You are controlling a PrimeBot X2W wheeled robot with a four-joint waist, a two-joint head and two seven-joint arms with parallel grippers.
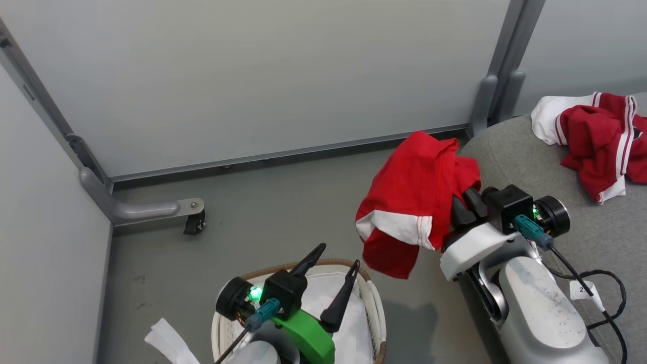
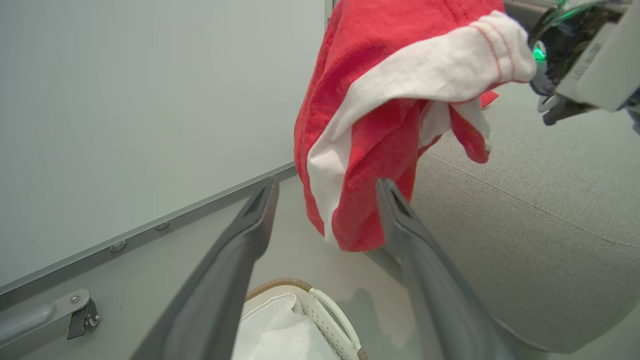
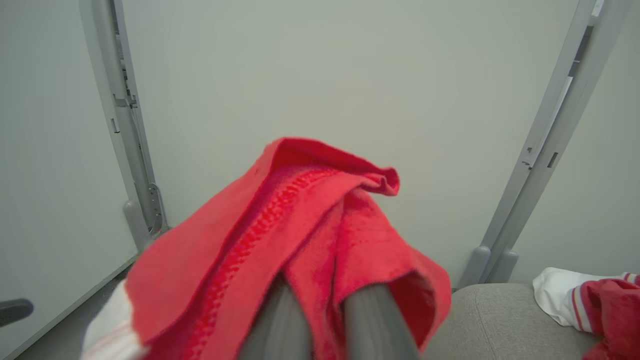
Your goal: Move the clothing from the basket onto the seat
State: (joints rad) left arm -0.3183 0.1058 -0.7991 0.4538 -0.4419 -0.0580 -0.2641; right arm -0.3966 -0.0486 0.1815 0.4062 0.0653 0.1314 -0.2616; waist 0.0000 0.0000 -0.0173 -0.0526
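Find the right gripper (image 1: 462,201) at centre right of the head view, jaws pinched together on 1 red garment (image 1: 412,202) with a white panel (fingertips buried in the folds, so the bite itself hidden). Note the cloth's long axis: from the fingers at upper right down to a loose hem at lower left, hanging over the grey floor (image 1: 283,212) just beside the rounded left edge of the seat (image 1: 596,227), not yet above the cushion. Read the key relation as this: seat to the right of the jaws in the head view, with bare grey fabric between the load and a 2nd red-and-white garment (image 1: 599,141) already lying at the upper right corner. Judge the coming move as a carry rightward and slightly up the frame, then a release with the hem clear of the edge; otherwise, risk of the lower end trailing down the cushion's side. Count the right arm as much the nearer to the seat. See the left gripper (image 1: 338,255) at bottom centre, jaws wide apart and holding nothing, poised above the basket (image 1: 375,308), with white liner (image 1: 319,289) showing around the arm. In the left wrist view, confirm the garment dangling beyond the 2 spread fingers (image 2: 235,260), beside the seat's flank.
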